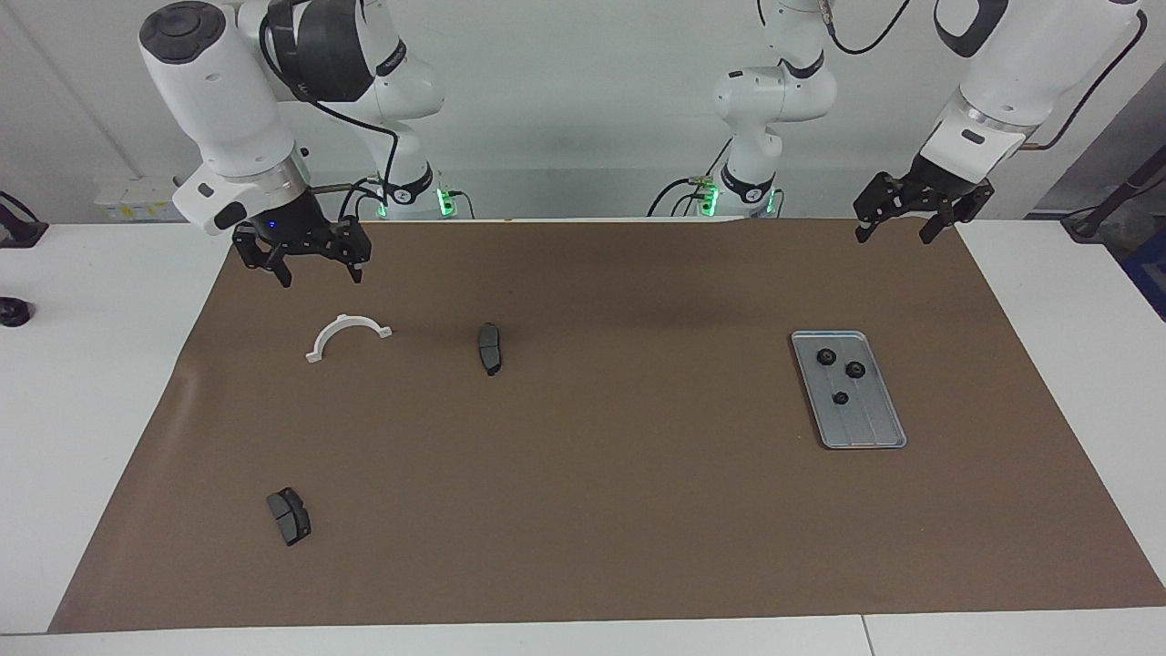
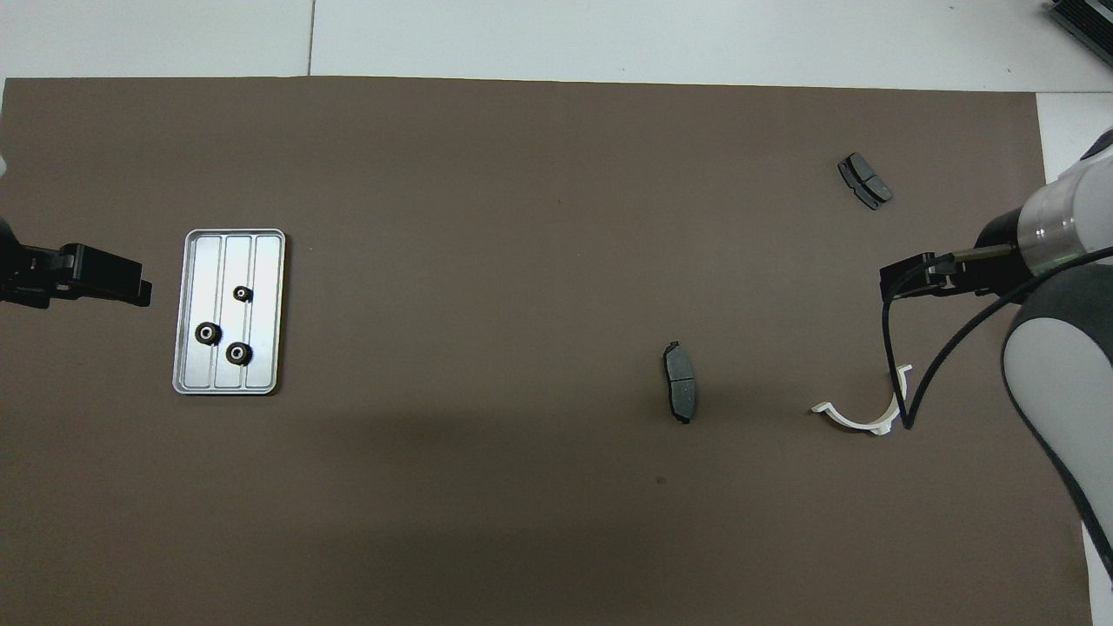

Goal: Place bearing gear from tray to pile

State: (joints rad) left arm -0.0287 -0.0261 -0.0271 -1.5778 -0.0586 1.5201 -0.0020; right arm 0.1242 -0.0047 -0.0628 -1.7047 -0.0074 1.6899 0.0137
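A silver-grey tray (image 1: 870, 428) (image 2: 265, 261) lies on the brown mat toward the left arm's end of the table. Three small black bearing gears rest on it: one (image 1: 826, 356) (image 2: 238, 353), a second (image 1: 854, 369) (image 2: 207, 333) and a third (image 1: 841, 397) (image 2: 243, 294). No pile of gears shows anywhere off the tray. My left gripper (image 1: 894, 235) (image 2: 139, 291) hangs open and empty over the mat's edge, apart from the tray. My right gripper (image 1: 321, 275) (image 2: 889, 287) hangs open and empty above the mat at the right arm's end, near the white bracket.
A white half-ring bracket (image 1: 349, 335) (image 2: 861, 416) lies under the right gripper. One dark grey brake pad (image 1: 490, 348) (image 2: 681, 393) lies mid-table, and another (image 1: 289, 516) (image 2: 864, 181) lies farther from the robots at the right arm's end. The brown mat (image 1: 592, 474) covers most of the table.
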